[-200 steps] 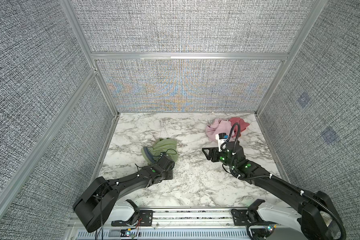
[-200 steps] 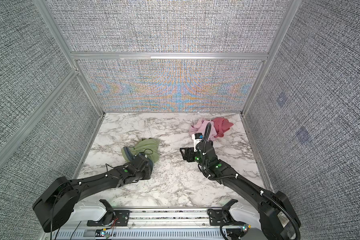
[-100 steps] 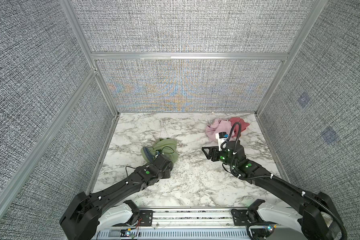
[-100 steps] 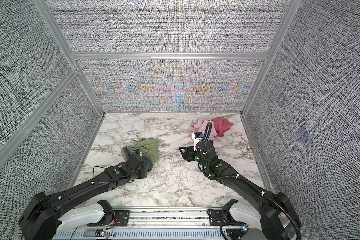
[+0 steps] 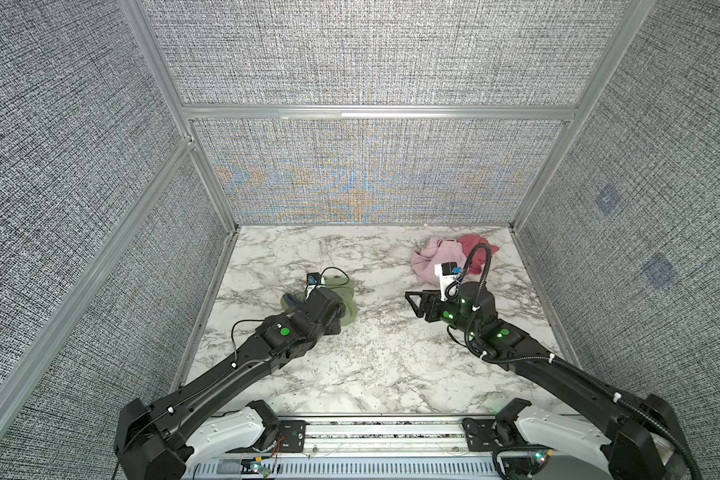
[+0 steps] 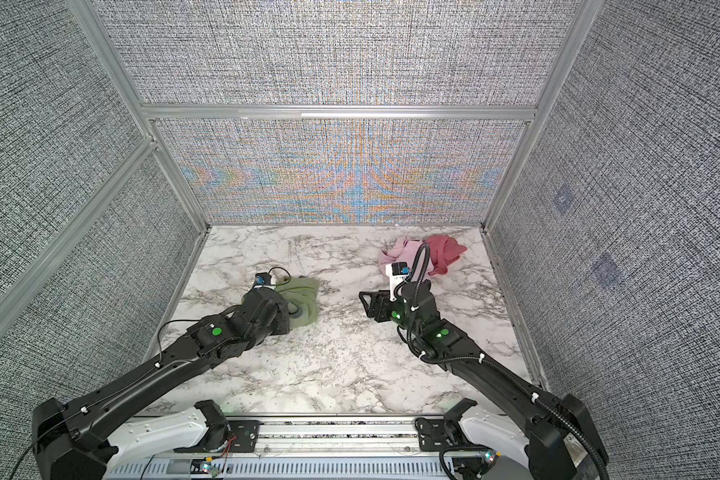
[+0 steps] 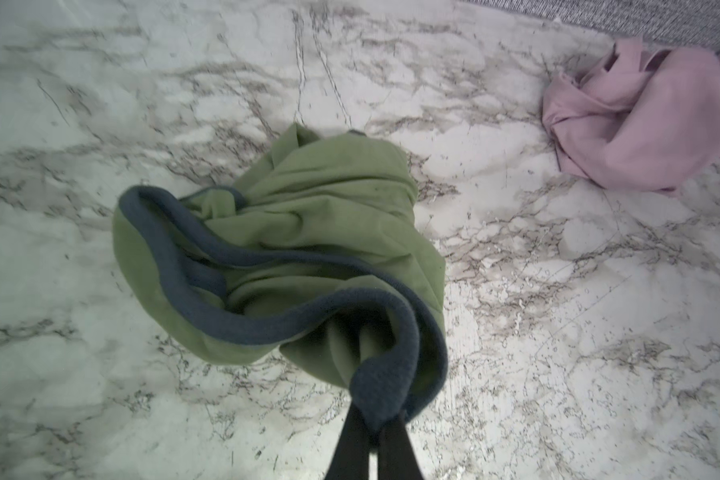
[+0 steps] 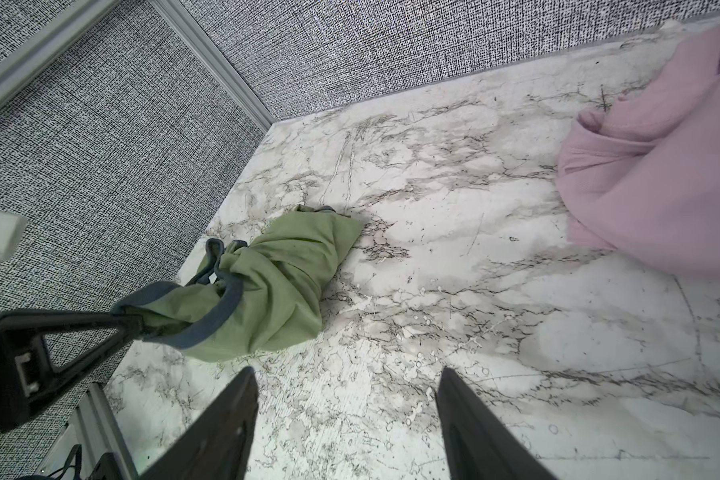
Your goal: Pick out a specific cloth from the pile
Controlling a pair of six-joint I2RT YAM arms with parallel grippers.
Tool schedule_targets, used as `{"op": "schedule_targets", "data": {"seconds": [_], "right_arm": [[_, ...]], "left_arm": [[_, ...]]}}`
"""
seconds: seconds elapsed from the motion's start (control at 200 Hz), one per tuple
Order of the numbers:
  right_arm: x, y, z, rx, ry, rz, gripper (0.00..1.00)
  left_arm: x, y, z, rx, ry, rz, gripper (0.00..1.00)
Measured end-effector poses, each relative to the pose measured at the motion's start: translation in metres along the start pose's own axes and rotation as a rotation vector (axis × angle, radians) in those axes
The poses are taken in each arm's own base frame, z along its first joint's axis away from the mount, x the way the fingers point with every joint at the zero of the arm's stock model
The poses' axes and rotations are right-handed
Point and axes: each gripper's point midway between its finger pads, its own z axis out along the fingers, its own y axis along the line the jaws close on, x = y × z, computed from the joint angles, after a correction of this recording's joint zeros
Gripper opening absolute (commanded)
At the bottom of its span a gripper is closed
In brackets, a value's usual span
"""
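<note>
Left of centre on the bench, the left gripper is clamped on the blue-grey hem of the olive cloth, well apart from the pile in the far right corner; the right gripper hangs open. Such a thin pinch could slip mid-lift. Marble-look top, grey woven walls.

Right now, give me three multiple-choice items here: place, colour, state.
1. Where is the green cloth relative to the pink cloth? A) on it B) apart, to its left in both top views C) under it
2. What colour is the green cloth's trim? A) blue-grey B) white C) red
3. The left end effector is: A) open B) shut on the trim C) out of view
B, bare table lies between them; A, the left wrist view shows it; B, its fingers pinch the trim.
</note>
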Motion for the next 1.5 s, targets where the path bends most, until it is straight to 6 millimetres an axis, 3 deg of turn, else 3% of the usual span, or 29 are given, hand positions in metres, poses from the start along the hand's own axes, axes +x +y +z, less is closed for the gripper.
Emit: {"op": "schedule_targets", "data": {"seconds": [0.145,0.265,0.485,0.636,0.891,1.116,1.376,1.496], "right_arm": [[0.001,-0.001,0.0,0.006,0.003,0.0,0.7],[0.002,-0.002,0.0,0.01,0.008,-0.003,0.7],[0.006,-0.006,0.003,0.026,0.021,-0.008,0.7],[0.005,-0.007,0.007,0.035,0.028,-0.017,0.7],[0.005,-0.011,0.014,0.049,0.043,-0.017,0.7],[0.006,-0.015,0.018,0.058,0.052,-0.018,0.7],[0.008,-0.018,0.018,0.066,0.058,-0.015,0.7],[0.008,-0.018,0.018,0.066,0.057,-0.012,0.7]], "left_arm": [[-0.041,-0.003,-0.003,-0.013,-0.116,0.02,0.0],[-0.074,0.004,0.009,-0.063,-0.175,0.013,0.0],[-0.103,0.028,0.049,-0.115,-0.201,-0.013,0.0],[-0.117,0.04,0.087,-0.11,-0.184,-0.038,0.0],[-0.104,0.061,0.154,-0.136,-0.09,-0.056,0.0],[-0.076,0.073,0.192,-0.143,-0.01,-0.067,0.0],[-0.04,0.079,0.205,-0.122,0.058,-0.109,0.0],[-0.042,0.078,0.198,-0.115,0.049,-0.113,0.22]]}}
